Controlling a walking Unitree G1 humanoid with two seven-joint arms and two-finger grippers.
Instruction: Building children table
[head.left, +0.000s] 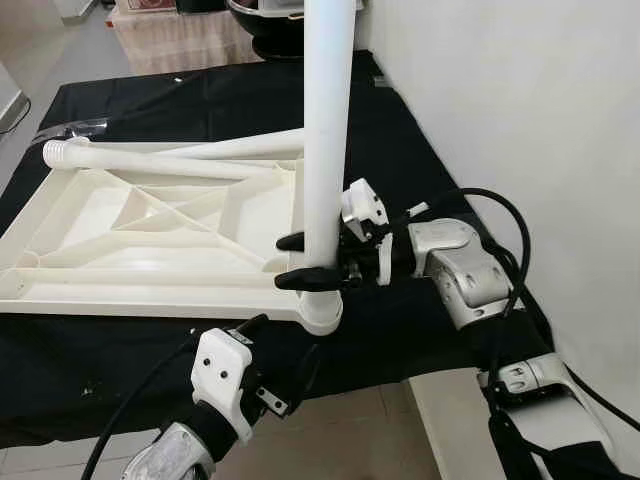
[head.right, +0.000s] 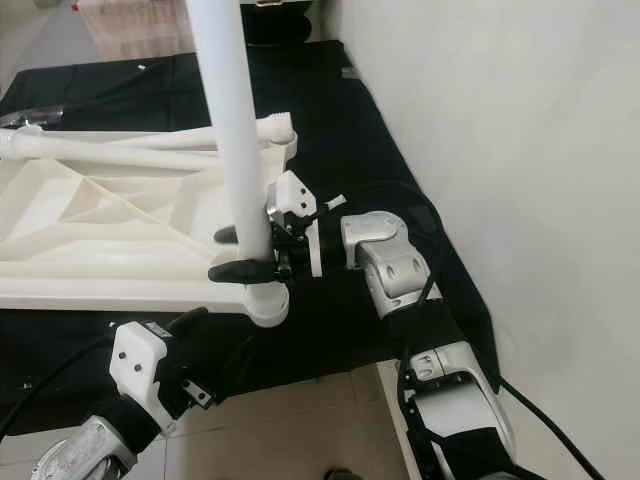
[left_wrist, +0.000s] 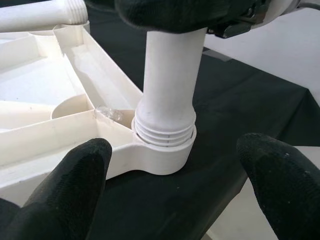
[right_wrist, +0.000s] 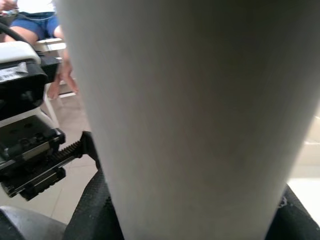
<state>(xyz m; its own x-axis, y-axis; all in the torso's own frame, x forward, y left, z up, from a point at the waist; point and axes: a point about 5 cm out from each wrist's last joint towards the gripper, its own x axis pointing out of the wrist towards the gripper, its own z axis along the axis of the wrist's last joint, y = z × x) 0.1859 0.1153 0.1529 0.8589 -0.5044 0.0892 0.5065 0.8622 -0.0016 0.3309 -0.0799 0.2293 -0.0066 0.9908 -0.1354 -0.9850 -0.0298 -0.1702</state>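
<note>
2 black fingers of the right gripper (head.left: 308, 262) are clamping the upright white table leg (head.left: 327, 130) just above its threaded foot, 1 finger on each side of the tube. The leg is standing vertically in the round corner socket (left_wrist: 162, 155) of the upturned white tabletop (head.left: 120, 250), which is lying underside up on the black cloth (head.left: 400, 140). In the left wrist view several thread rings are showing above the socket rim, so the leg is probably not fully screwed home. 2 more legs (head.left: 170, 158) are lying flat along the far edge of the tabletop, well apart from both grippers.

The left gripper (left_wrist: 175, 185) is hovering low by the near edge of the cloth, its fingers spread wide and holding nothing, pointing straight at the socket. Since the leg's long axis is running vertically, any further tightening is calling for a twist about that axis, and the right arm is already on it.
</note>
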